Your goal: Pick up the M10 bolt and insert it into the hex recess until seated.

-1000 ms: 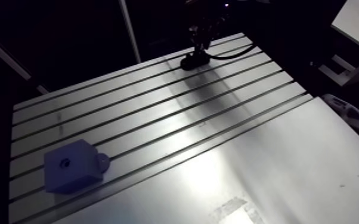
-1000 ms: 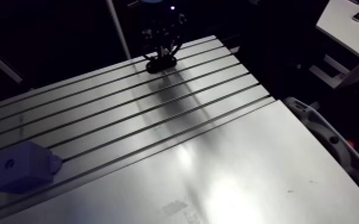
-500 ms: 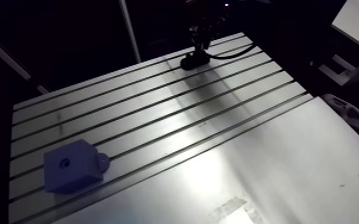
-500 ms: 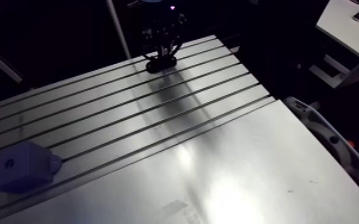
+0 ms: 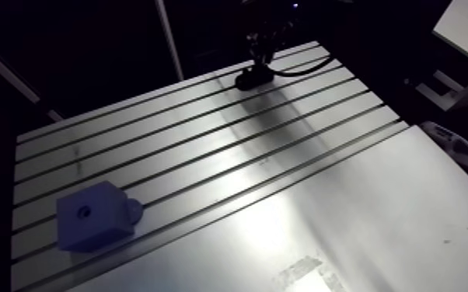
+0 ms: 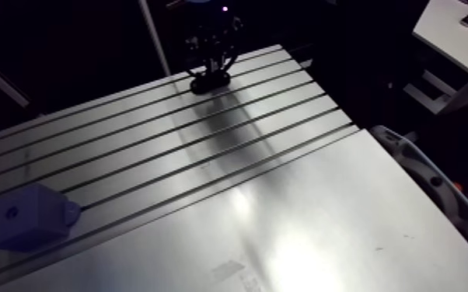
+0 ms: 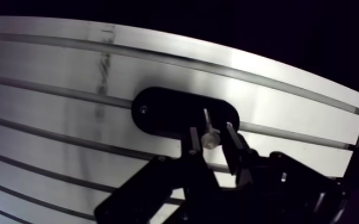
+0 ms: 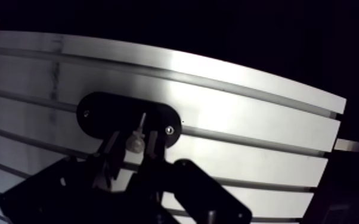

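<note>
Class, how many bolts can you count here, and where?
1. The bolt stands between the fingers of the gripper, on the black oval holder near the table's far edge. More could be hidden.

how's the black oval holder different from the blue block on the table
The black oval holder is flat and low with rounded ends; the blue block is taller and boxy. The holder lies at the table's far end under the gripper, with a bolt upright over it; the block sits near the opposite corner, away from the gripper, with a small hole in its top face. Both rest on the slotted table.
</note>
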